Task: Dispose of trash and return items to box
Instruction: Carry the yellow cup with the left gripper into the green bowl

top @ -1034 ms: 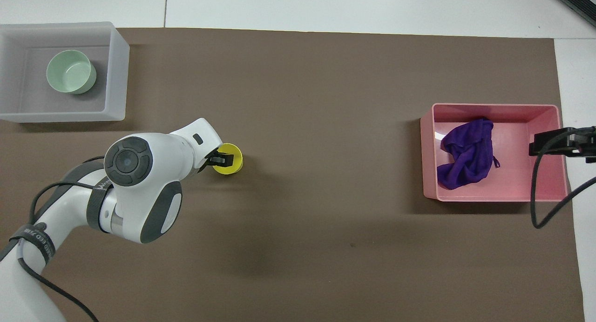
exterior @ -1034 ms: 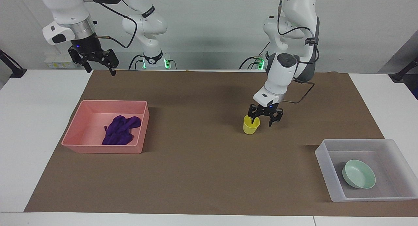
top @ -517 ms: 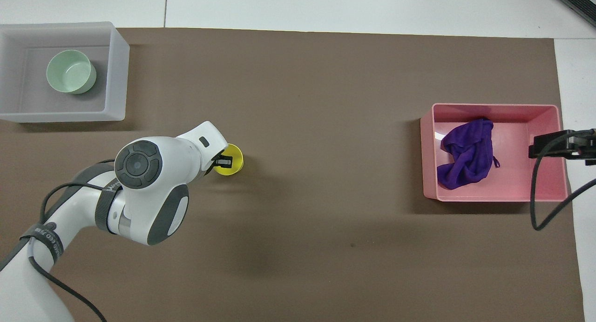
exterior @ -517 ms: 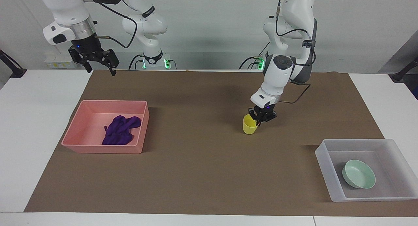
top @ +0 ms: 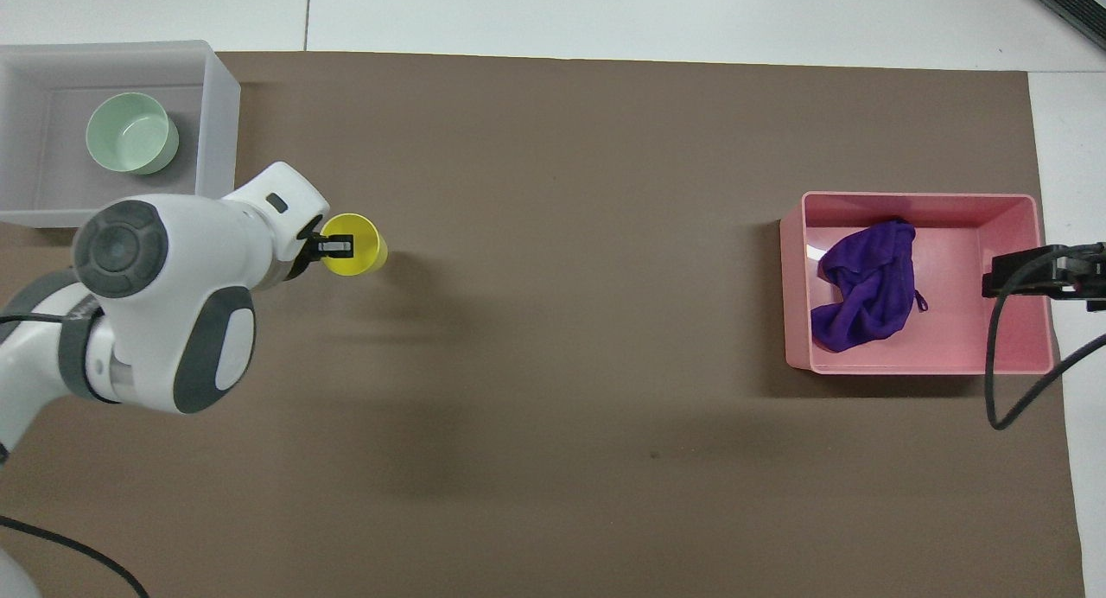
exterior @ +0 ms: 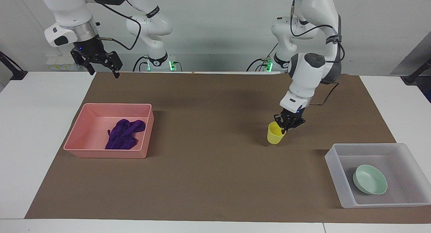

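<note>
Starting at the robots' end, the right tool (exterior: 104,73) is hanging in the air over the outer edge of the pink tray at the right arm's end of the counter (exterior: 30,125). Its fingers are standing apart with nothing between them, and that arm is waiting. At the same end, the pink tray (exterior: 101,152) is sitting on the mat with the purple rag (exterior: 124,134) lying crumpled inside it, so I am taking the trash part as done. Toward the left arm's end, the left tool (exterior: 285,127) is pinching the rim of the yellow cup (exterior: 275,133), one finger inside the cup and one outside, closed tight on the wall. The cup is leaning slightly in that grip over the mat, nearer to the robots than the box (exterior: 333,175) and well apart from it. I cannot tell for sure whether its base is clear of the mat. Farthest out, the box is resting at the mat's corner with the green bowl (exterior: 370,179) sitting upright on its floor, so one of the two items is already home. What is remaining, as I am judging it, is the cup alone: carrying it over the box wall, setting it down beside the bowl without knocking it, and letting go.
</note>
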Robot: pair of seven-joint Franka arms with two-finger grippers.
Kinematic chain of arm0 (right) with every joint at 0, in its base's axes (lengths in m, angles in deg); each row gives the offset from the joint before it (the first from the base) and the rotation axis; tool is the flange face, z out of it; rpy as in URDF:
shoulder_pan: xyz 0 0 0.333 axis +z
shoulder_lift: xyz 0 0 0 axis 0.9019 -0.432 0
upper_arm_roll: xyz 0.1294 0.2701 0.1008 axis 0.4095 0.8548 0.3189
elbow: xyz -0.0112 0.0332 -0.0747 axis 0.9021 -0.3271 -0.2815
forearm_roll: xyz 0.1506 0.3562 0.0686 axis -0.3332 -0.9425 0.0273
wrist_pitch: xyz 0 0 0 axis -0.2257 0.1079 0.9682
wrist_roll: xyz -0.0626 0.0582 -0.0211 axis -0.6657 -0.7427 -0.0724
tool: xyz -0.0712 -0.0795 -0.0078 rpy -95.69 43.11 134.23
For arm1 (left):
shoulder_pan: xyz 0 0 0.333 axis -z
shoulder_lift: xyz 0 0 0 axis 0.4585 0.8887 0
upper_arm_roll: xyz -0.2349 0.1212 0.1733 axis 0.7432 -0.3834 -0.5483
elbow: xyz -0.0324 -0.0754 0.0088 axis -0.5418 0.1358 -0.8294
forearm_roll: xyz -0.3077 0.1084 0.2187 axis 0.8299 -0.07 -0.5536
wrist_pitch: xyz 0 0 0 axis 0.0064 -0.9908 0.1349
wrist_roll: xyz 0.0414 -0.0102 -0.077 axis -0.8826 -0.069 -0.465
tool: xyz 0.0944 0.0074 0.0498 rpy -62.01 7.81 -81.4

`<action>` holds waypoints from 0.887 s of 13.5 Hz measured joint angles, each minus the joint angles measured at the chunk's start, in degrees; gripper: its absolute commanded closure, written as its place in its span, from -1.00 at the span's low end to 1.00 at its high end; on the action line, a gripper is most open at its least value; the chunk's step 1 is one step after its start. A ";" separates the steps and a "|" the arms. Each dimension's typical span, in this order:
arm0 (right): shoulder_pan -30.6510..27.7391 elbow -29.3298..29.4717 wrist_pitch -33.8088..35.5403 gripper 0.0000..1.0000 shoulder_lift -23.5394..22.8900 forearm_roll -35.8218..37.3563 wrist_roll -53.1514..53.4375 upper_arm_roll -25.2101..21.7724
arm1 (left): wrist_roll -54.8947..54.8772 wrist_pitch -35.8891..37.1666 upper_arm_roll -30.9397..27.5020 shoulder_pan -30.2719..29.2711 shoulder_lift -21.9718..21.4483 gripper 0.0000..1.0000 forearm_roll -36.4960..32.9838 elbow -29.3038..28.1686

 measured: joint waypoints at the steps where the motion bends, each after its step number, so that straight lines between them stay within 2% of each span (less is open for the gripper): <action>1: -0.02 -0.11 0.00 -1.00 0.03 0.00 0.00 -0.05 | -2.39 3.29 -0.04 -2.34 0.00 1.00 0.00 2.99; 5: -0.05 -0.30 0.00 -1.00 0.27 0.00 0.00 -0.09 | -8.96 7.95 -0.19 -9.84 1.37 1.00 0.00 11.36; 12: -0.16 -0.36 0.00 -1.00 0.51 0.04 0.00 -0.18 | -14.50 10.28 -0.12 -20.43 10.74 1.00 0.00 26.89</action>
